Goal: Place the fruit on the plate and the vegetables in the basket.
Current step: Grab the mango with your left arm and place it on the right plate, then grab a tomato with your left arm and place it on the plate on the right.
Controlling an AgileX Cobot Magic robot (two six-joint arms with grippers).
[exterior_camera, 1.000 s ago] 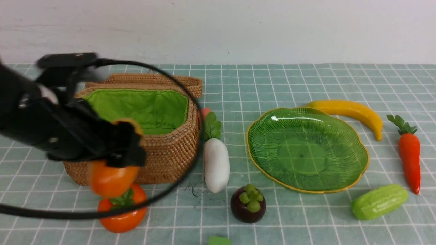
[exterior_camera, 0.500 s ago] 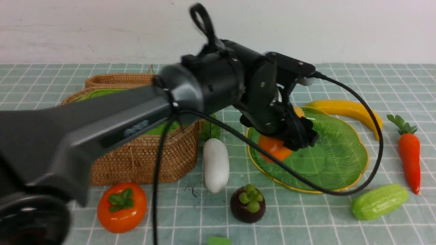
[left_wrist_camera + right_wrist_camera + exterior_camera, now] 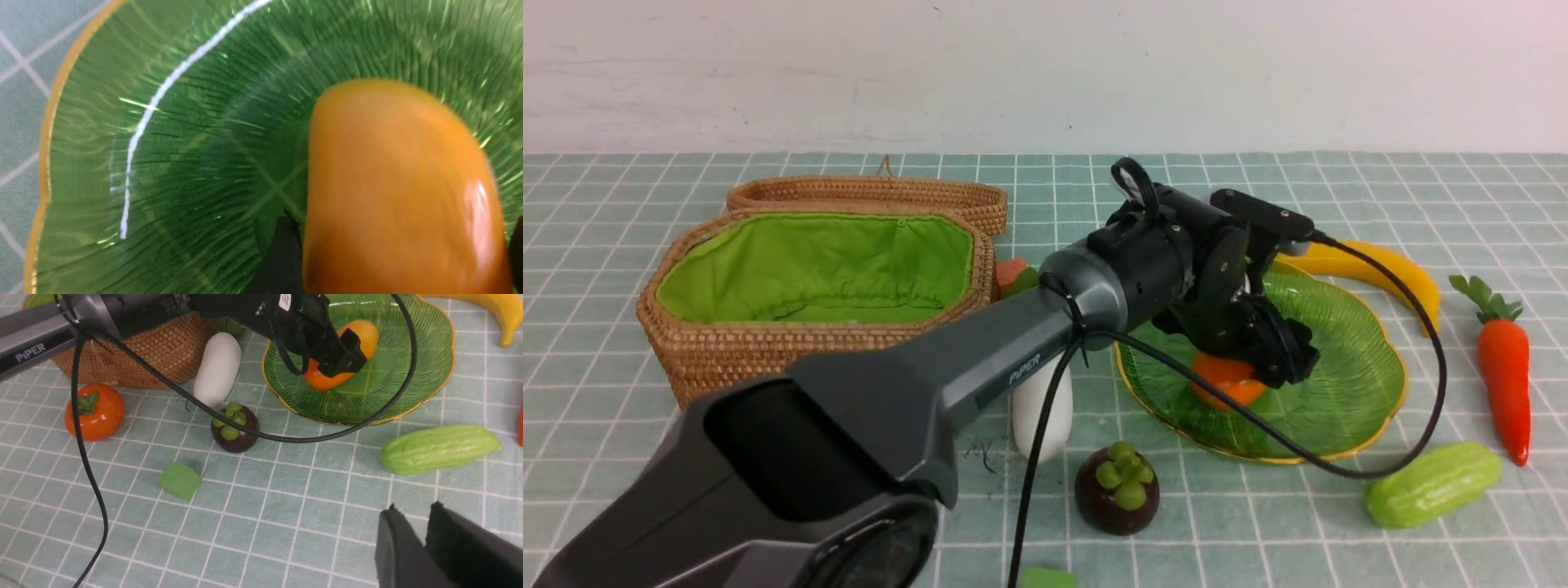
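Green block (image 3: 179, 480), red block (image 3: 1010, 270), checked tablecloth (image 3: 1258, 531)

A white wall (image 3: 1045, 73) closed off the back, plain but for a few faint scuffs and specks. Below it lay a cloth (image 3: 1258, 531), pale teal and ruled with thin white lines into squares. It was spread flat over the whole surface and ran out of frame on both sides. A small dark smudge (image 3: 984, 457) marked it near the front middle. The light was soft and even, and the shadows on the cloth were faint.
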